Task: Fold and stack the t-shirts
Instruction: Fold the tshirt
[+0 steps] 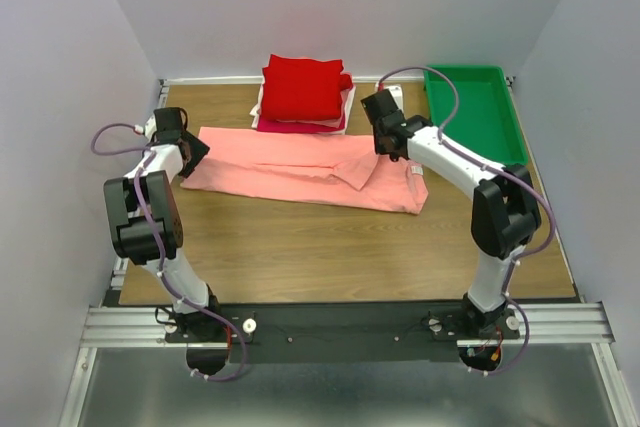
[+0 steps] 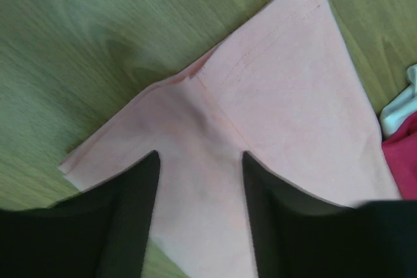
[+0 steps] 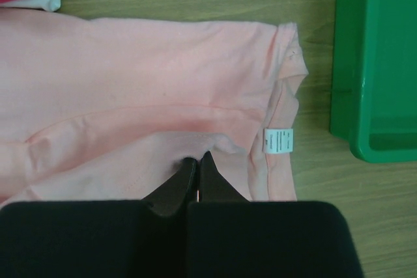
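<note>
The salmon-pink t-shirt (image 1: 290, 172) lies spread in a long band across the table's middle. My left gripper (image 1: 193, 152) is at its left end; in the left wrist view the gripper (image 2: 200, 161) is open with its fingers astride the pink cloth (image 2: 280, 96) near a corner. My right gripper (image 1: 385, 147) is at the shirt's right part; in the right wrist view it (image 3: 197, 159) is shut on a puckered fold of the pink shirt (image 3: 143, 76), beside the white neck label (image 3: 279, 140). A folded bright red shirt (image 1: 300, 87) tops a stack with magenta (image 1: 300, 127) and white beneath.
A green plastic tray (image 1: 480, 117) stands at the back right, close to the shirt's collar end, and shows in the right wrist view (image 3: 345, 50). The stack's magenta (image 2: 401, 167) and white (image 2: 397, 112) edges lie just beyond the pink shirt's far side. White walls enclose the table.
</note>
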Controlling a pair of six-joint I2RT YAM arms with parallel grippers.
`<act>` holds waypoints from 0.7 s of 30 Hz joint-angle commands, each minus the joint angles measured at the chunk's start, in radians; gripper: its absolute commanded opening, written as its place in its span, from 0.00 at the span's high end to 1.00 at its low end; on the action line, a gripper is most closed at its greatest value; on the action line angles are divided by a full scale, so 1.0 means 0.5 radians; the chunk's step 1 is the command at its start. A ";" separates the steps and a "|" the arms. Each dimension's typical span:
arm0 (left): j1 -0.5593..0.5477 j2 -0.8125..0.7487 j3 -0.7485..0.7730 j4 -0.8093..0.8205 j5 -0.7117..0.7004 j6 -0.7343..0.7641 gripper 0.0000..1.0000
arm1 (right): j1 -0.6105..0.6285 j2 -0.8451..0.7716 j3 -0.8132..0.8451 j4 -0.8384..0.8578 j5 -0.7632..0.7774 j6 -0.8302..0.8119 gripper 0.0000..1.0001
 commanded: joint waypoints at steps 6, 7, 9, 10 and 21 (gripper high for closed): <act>-0.009 0.000 0.167 -0.067 0.000 0.105 0.02 | -0.177 0.335 0.272 0.032 -0.174 0.025 0.98; -0.009 -0.012 0.164 -0.067 0.000 0.105 0.02 | -0.198 0.363 0.297 0.029 -0.198 0.040 0.97; -0.012 -0.061 0.140 -0.055 0.003 0.117 0.02 | -0.260 0.461 0.373 0.032 -0.247 0.083 0.90; -0.012 -0.095 0.134 -0.058 0.003 0.120 0.02 | -0.272 0.501 0.398 0.032 -0.263 0.093 0.87; -0.052 -0.426 -0.032 -0.042 0.006 0.136 0.02 | -0.324 0.226 0.239 0.032 -0.379 0.166 0.13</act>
